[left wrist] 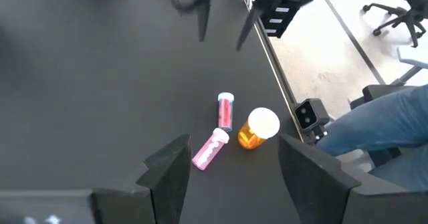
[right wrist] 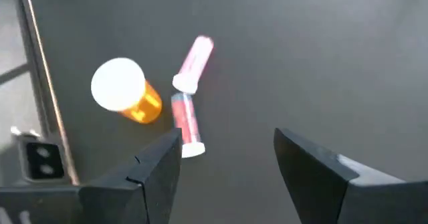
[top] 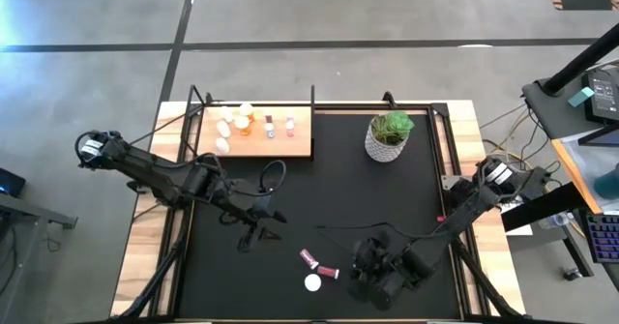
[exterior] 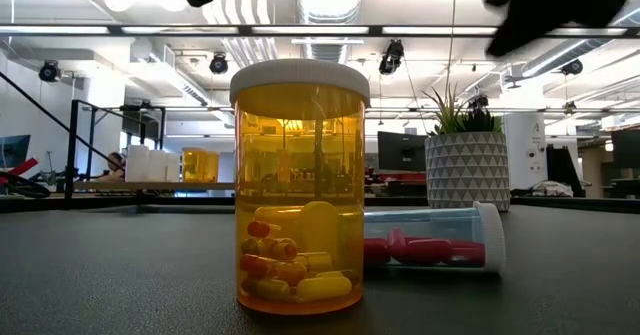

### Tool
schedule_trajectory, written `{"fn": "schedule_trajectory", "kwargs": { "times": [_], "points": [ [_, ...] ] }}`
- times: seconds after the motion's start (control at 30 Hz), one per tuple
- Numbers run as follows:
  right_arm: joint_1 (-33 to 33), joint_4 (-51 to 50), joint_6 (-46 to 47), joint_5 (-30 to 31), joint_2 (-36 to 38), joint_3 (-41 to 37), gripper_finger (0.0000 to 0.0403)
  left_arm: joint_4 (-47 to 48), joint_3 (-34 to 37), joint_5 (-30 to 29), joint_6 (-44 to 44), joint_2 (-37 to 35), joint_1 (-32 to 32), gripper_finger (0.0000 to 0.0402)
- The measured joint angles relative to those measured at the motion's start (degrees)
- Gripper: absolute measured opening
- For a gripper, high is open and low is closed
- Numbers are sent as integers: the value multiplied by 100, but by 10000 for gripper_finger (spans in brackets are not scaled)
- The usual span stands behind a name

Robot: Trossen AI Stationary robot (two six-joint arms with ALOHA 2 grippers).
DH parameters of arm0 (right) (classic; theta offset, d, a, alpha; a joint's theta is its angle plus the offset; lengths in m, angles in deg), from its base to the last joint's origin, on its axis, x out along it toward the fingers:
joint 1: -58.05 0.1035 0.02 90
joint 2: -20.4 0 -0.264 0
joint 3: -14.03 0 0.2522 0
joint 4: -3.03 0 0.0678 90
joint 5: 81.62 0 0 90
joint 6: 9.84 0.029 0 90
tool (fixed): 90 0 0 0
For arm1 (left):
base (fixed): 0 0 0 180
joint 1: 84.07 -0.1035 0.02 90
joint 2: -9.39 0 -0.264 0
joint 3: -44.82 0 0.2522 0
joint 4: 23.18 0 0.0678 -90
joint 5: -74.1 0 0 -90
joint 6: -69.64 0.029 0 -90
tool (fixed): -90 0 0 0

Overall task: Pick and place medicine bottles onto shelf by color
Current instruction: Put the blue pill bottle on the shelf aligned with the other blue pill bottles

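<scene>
High view showed three medicine bottles near the black surface's (top: 232, 276) front edge: an upright amber bottle (top: 312, 282) and two red ones (top: 309, 258) lying beside it. Several more stood on the wooden shelf (top: 300, 146) at the back left. Both arms hovered empty, left gripper (top: 253, 233) jaws partly spread, right gripper (top: 372, 283) jaws spread wide above the mat, well to the right of the amber bottle.

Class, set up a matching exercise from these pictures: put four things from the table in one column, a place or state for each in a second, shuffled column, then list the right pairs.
1 orange bottle
2 red bottle
3 plant pot
4 shelf

a lying on its side on the mat
b far edge of the table, holding several bottles
c upright on the mat, white cap on
d white, patterned, with green leaves

Pairs: 1-c, 2-a, 3-d, 4-b
</scene>
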Motion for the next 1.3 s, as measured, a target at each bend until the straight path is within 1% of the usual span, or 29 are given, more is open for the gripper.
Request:
{"fn": "schedule_trajectory", "kwargs": {
  "times": [0.13,0.2,0.33,0.4,0.53,0.63,1.03,1.13,1.3],
  "points": [
    [177,1419,-826,5,-55,-702,226,9,0,0,-9,0,4,206],
    [204,1929,-1098,39,-93,-964,226,9,0,0,-9,0,4,206],
    [181,2494,-977,340,-166,-1407,226,13,0,2,-9,0,5,206],
    [175,2968,-968,424,-174,-1605,226,12,-2,0,-9,0,7,206],
    [168,4025,-1336,447,-355,-1946,226,20,-2,0,-9,0,6,206],
    [164,4549,-1553,449,-592,-1993,226,20,0,0,-7,0,7,206],
    [115,4591,-1594,512,-1732,-1351,226,20,286,-2,-7,0,9,206],
    [89,4617,-1587,487,-1825,-1217,226,14,310,-2,-9,0,9,206],
    [80,4423,-1540,420,-1694,-1267,222,3,310,-4,-11,0,9,206]
  ]
}}
